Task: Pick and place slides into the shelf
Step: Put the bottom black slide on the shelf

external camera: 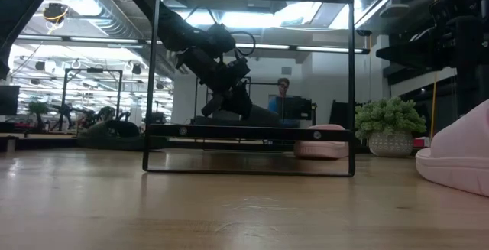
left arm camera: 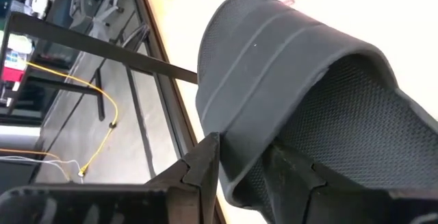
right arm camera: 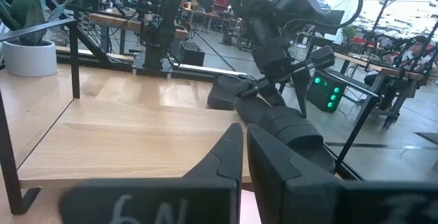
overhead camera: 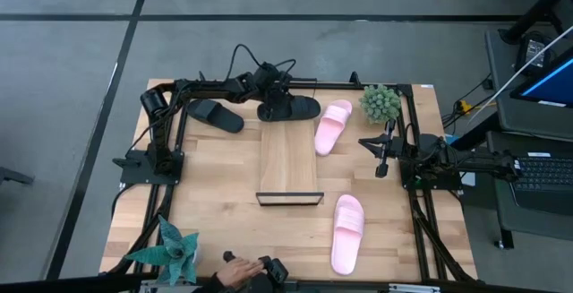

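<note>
We look down on a light-wood counter (overhead camera: 215, 194) over grey floor, potted plants at two corners. The left pincer (overhead camera: 271, 107) grips a black slide (overhead camera: 291, 108) by its strap at the shelf's (overhead camera: 290, 154) far end. The right pincer (overhead camera: 381, 169) waits shut beside the shelf, holding nothing, near a pink slide (overhead camera: 333, 126).

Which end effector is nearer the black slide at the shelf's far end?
Left. The left end effector is shut on that black slide at the shelf end; the right end effector waits, shut, beyond the pink slide.
</note>
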